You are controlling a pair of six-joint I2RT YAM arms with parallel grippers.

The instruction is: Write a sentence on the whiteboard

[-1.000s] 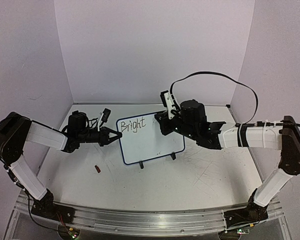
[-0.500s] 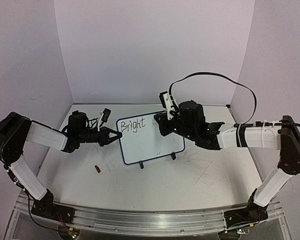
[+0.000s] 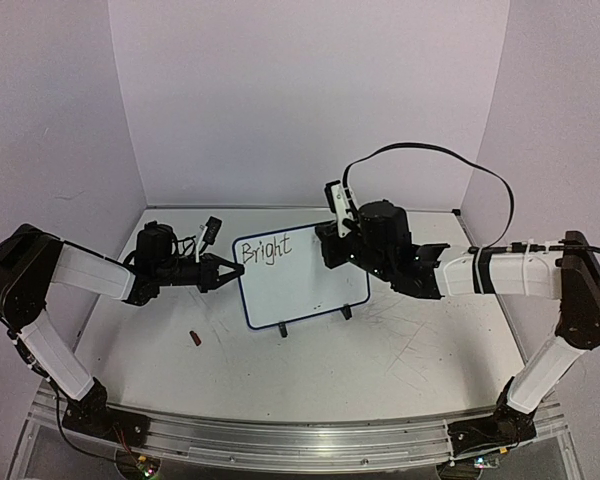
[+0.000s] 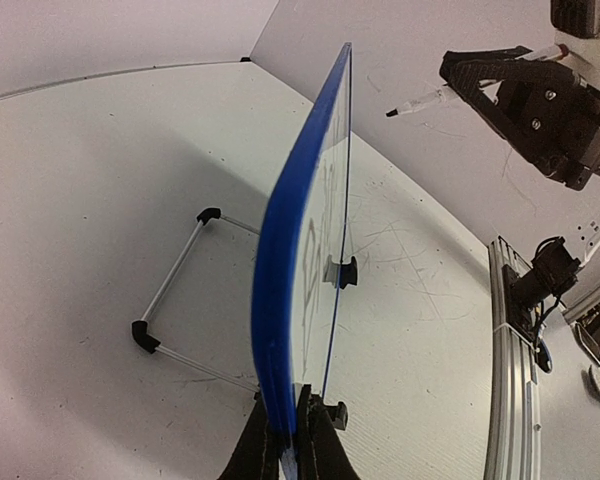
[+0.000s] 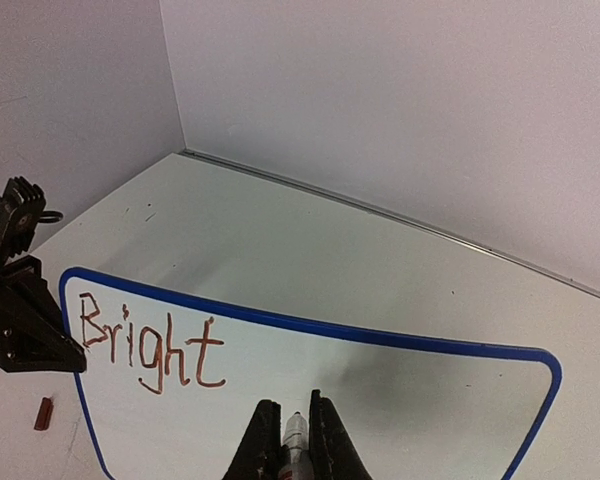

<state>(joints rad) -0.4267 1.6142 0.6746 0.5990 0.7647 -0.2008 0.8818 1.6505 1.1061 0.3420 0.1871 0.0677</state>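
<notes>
The whiteboard (image 3: pixel 305 285) stands tilted on two black feet at mid-table. Only the word "Bright" (image 3: pixel 266 249) shows of the sentence, at the board's upper left; it looks dark reddish in the right wrist view (image 5: pixel 150 345). My left gripper (image 3: pixel 236 271) is shut on the board's left edge; the left wrist view shows the blue rim (image 4: pixel 285 250) between the fingers (image 4: pixel 315 440). My right gripper (image 3: pixel 324 246) is shut on a marker (image 5: pixel 295 440). The marker's tip points at blank board just right of "Bright", a little off the surface as seen in the left wrist view (image 4: pixel 415 100).
A small brown cap-like piece (image 3: pixel 195 338) lies on the table in front of the left arm and shows in the right wrist view (image 5: pixel 44 413). The board's wire stand (image 4: pixel 175 290) juts out behind it. A black cable (image 3: pixel 430 150) loops above the right arm.
My right gripper with the marker has shifted slightly to the right, past the end of "Bright". The left gripper and the board have not moved.
</notes>
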